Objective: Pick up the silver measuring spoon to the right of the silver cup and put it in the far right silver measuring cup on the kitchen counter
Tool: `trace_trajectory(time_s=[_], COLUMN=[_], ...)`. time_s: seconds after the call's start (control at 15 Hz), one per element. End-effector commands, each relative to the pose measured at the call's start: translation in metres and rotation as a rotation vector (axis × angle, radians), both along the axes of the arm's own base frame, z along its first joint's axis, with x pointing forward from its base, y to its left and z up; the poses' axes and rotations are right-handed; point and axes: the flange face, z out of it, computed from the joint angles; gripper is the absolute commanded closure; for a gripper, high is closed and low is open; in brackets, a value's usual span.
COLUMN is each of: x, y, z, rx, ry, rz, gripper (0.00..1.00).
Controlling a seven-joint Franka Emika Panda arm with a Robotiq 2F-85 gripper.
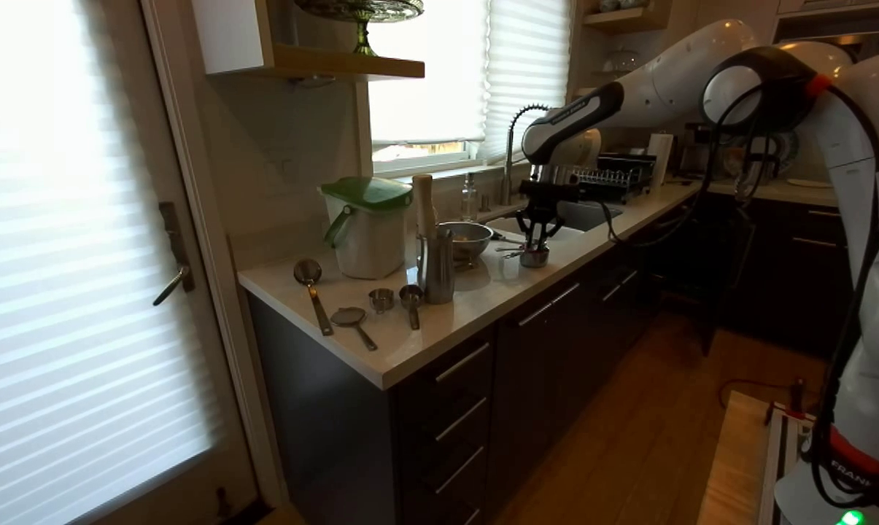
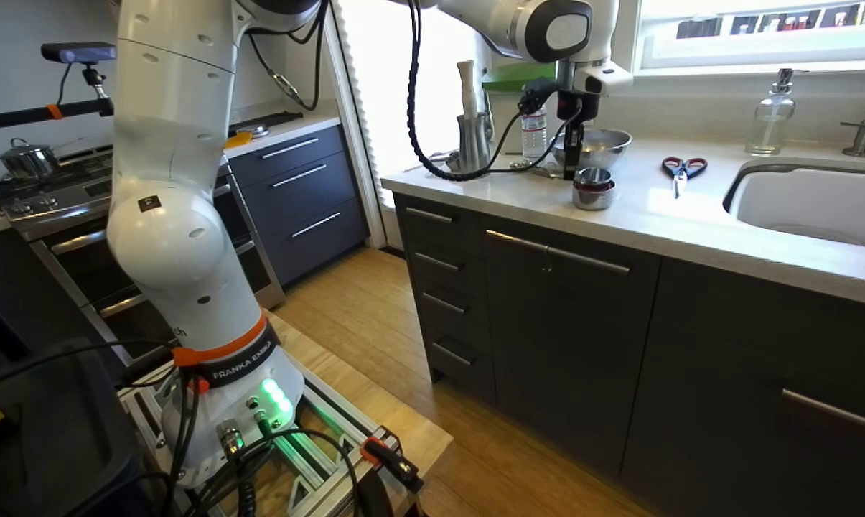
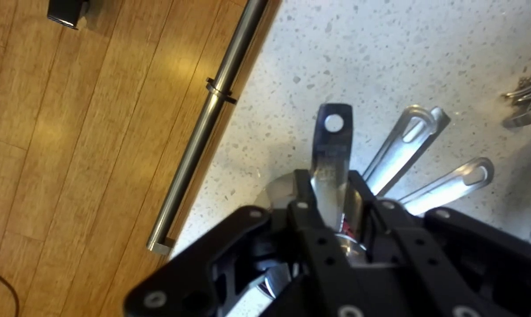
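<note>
My gripper points straight down over the front part of the off-white kitchen counter. Between its black fingers sits the flat, holed handle of the silver measuring spoon, and the jaws are opening around it. Its small bowl rests in the top of the far right silver measuring cup, where something red shows at the rim. In an exterior view this cup stands right under the fingertips. The fingers hide much of it in the wrist view.
More silver handles fan out beside the fingers. Behind stand a steel bowl, a tall steel cylinder and a green-lidded bin. Scissors lie near the sink. The counter edge with a drawer handle is close by.
</note>
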Motion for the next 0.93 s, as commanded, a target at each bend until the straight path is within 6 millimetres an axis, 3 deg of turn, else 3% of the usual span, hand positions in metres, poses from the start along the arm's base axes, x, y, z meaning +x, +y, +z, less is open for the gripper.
trace_trajectory(time_s=[0.0,0.2,0.47,0.53,0.87], x=[0.003,0.003,0.002,0.001,0.003], y=[-0.007,-0.010,-0.009,-0.007,0.003], z=[-0.001,-0.001,0.003,0.006,0.001], rx=[0.044,0.055,0.054,0.051,0.077], ry=[0.008,0.008,0.022,0.040,0.094], rz=[-0.028,-0.039,-0.037,-0.032,-0.110], gripper=[0.49,0.27,0.13,0.02,0.00])
